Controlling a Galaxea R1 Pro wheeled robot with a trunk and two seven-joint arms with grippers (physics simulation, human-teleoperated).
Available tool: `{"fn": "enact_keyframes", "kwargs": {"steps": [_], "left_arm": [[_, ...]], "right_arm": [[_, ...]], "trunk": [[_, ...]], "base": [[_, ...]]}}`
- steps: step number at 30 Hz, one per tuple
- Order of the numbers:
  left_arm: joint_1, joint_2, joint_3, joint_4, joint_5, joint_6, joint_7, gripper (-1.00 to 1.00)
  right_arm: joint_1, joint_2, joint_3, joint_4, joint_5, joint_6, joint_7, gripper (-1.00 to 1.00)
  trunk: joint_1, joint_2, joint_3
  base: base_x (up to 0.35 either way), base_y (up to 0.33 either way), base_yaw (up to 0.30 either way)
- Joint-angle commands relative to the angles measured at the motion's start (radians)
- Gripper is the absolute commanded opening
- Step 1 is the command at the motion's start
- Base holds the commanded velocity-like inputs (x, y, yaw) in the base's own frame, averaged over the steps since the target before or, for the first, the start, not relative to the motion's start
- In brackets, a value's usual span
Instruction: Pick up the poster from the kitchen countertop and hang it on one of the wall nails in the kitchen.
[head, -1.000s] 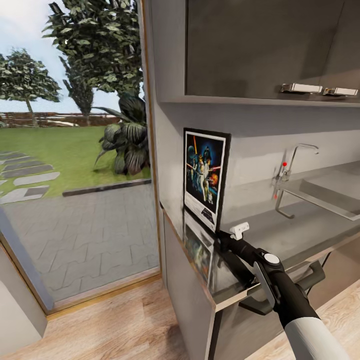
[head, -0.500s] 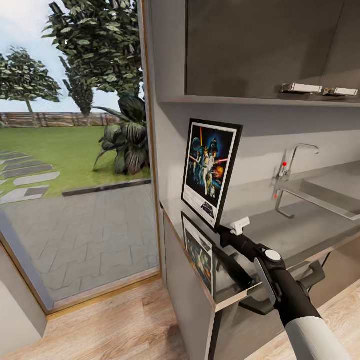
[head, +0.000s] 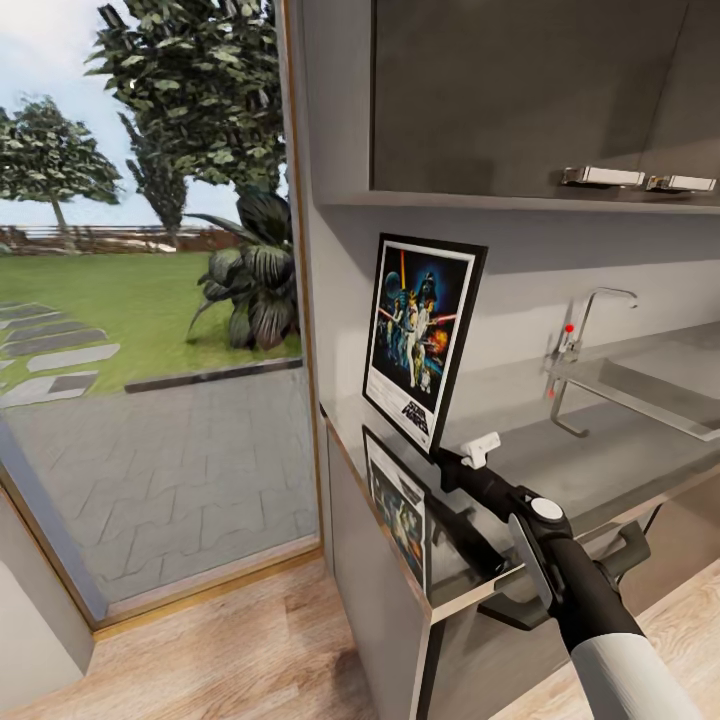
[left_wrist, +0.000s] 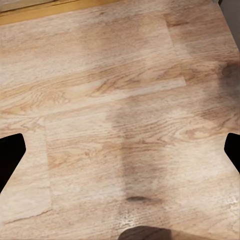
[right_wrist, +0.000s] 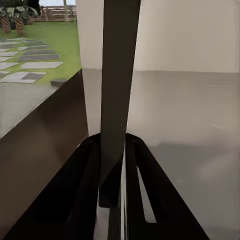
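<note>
The poster (head: 420, 335), black-framed with dark blue artwork and the STAR WARS logo at its foot, is held upright and slightly tilted just above the left end of the glossy grey kitchen countertop (head: 570, 465). My right gripper (head: 447, 462) is shut on the poster's lower right corner. In the right wrist view the poster (right_wrist: 119, 75) shows edge-on as a dark strip pinched between the two black fingers (right_wrist: 89, 170). My left gripper (left_wrist: 120, 152) hangs open over wooden floor, with nothing between its fingers. The wall nail is out of view.
A sink (head: 650, 385) and a thin faucet (head: 585, 325) lie right of the poster. Grey upper cabinets (head: 520, 95) hang above the counter. A tall glass pane (head: 150, 300) onto the garden stands to the left. The poster's mirror image (head: 400, 500) shows in the counter.
The right gripper has raised the poster off the countertop and turned its face more toward me. In the last half second it has barely moved.
</note>
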Motion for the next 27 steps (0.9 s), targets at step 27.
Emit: {"fn": "enact_keyframes", "kwargs": {"steps": [27], "left_arm": [[0.001, 0.000, 0.001, -0.002, 0.000, -0.002, 0.000, 1.00]], "right_arm": [[0.000, 0.001, 0.003, -0.036, -0.005, 0.013, 0.004, -1.00]], "trunk": [[0.000, -0.001, -0.001]], "base": [[-0.233, 0.000, 0.077]]}}
